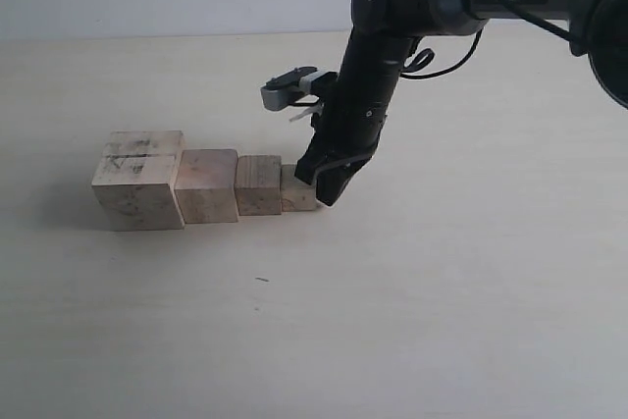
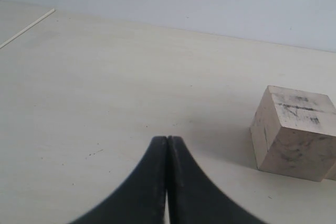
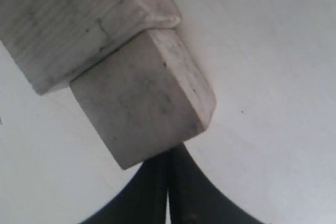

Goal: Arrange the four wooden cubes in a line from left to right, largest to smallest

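Four pale wooden cubes stand side by side in a row on the table. From the left come the largest cube point(image 1: 139, 180) with dark smudges and a groove on top, the second cube point(image 1: 207, 185), the third cube point(image 1: 259, 184) and the smallest cube point(image 1: 298, 189). My right gripper point(image 1: 332, 191) is shut, with its tips against the smallest cube's right side point(image 3: 144, 111); the third cube point(image 3: 68, 22) lies just beyond it. My left gripper point(image 2: 167, 141) is shut and holds nothing. The largest cube point(image 2: 294, 132) stands off to its side.
A pale wooden table point(image 1: 392, 321) carries everything, with a light wall behind it. The right arm point(image 1: 392, 36) reaches down from the upper right. A thin table edge line point(image 2: 26, 27) shows in the left wrist view.
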Available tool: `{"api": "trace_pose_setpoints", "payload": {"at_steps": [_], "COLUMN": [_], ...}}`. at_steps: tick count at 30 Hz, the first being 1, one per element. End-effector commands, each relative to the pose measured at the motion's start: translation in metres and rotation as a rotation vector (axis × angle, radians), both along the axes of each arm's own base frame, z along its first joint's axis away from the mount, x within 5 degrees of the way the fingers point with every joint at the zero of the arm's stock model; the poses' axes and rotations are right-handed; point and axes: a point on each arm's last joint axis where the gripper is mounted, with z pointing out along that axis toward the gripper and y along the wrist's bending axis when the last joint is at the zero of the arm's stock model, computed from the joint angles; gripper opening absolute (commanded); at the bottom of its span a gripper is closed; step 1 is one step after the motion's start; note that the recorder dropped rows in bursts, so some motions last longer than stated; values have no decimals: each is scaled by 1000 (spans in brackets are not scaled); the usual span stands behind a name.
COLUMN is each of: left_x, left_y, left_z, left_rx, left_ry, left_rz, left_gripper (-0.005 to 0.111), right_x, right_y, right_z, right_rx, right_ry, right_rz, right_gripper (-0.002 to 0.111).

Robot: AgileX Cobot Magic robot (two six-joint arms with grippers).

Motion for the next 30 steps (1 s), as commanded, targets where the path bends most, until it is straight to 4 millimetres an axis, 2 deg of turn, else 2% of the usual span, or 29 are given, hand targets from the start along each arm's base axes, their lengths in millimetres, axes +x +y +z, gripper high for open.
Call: {"api": "trace_pose_setpoints", "payload": {"at_steps": [1,8,11,14,18,20,23,24,26,27,30], "left_x": [0,0,0,0,0,0,0,0,0,0,0], "left_y": [0,0,0,0,0,0,0,0,0,0,0], "left_z": [0,0,0,0,0,0,0,0,0,0,0], "left_rx": [1,1,1,1,1,1,1,1,1,1,1], "left_ry": [-16,-16,-16,-16,-16,-16,-16,-16,-16,-16,-16], "left_rz": [2,2,2,2,2,2,2,2,2,2,2], "left_gripper": [0,0,0,0,0,0,0,0,0,0,0], "right_x": [-2,0,2,7,20,21,7,-1,-20,-38,-69], "right_y": [3,-3,-9,-15,-32,-41,-59,-64,-73,-82,-102], "right_z": [2,1,8,28,72,87,106,119,130,151,185], "right_rx": [27,-41,-99,-95,-29,22,94,145,227,340,484], "right_ry": [3,-29,-60,-114,-196,-261,-349,-396,-427,-473,-579], "right_rz": [16,31,21,-57,-315,-364,-452,-480,-535,-608,-675], "right_gripper": [0,0,0,0,0,0,0,0,0,0,0]}}
